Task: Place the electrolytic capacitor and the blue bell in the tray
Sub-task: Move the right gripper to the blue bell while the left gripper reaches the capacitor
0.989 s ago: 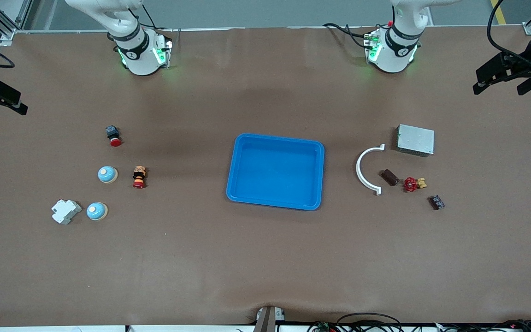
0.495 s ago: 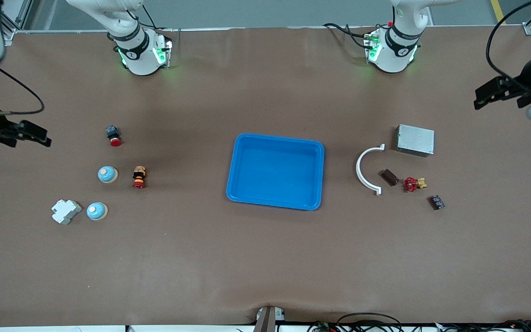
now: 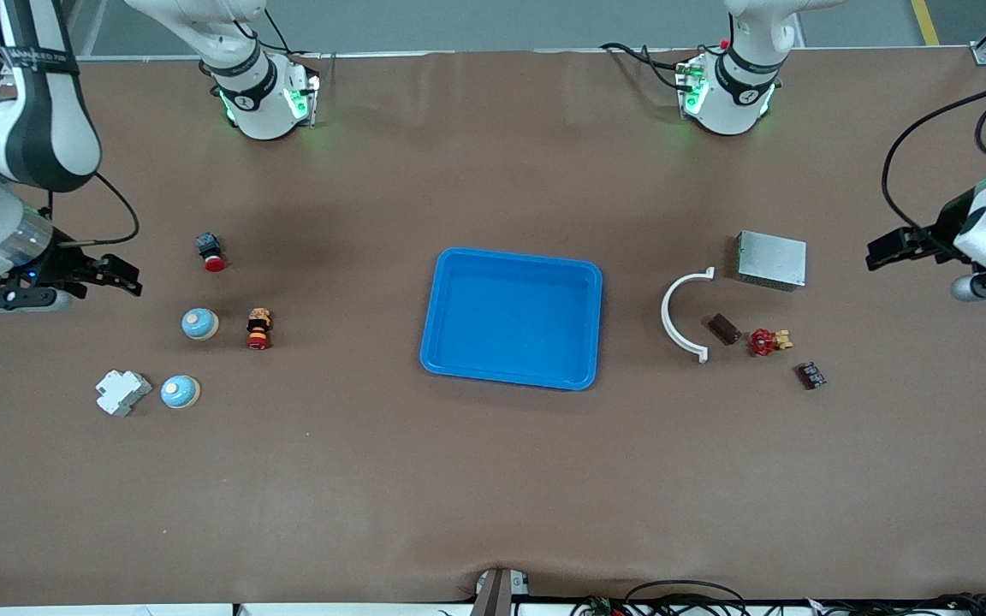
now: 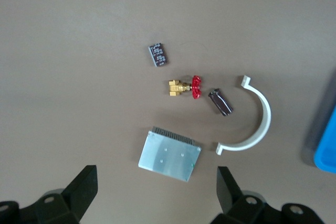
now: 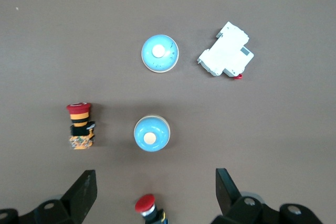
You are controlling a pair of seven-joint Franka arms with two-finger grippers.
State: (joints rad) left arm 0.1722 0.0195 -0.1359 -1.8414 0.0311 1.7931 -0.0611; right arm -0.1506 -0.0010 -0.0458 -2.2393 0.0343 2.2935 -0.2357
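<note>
Claws first: the left claw [image 3: 887, 253] hangs with fingers spread and nothing in them over bare desk at the left arm's end, beside a grey metal box [image 3: 771, 259]. Near that box lie a white curved clip [image 3: 680, 316], the dark brown electrolytic capacitor [image 3: 724, 328], a red-handled valve [image 3: 768, 341] and a small black chip [image 3: 810, 375]. The right claw [image 3: 121, 278] hangs spread and empty near a red push button [image 3: 210, 251]. Two blue bells [image 3: 199, 323] [image 3: 179, 392] sit close by, with a red-capped switch [image 3: 258, 329] and a white breaker [image 3: 122, 392]. The blue tray [image 3: 436, 342] rests mid-desk [image 3: 493, 488], nothing in it.
</note>
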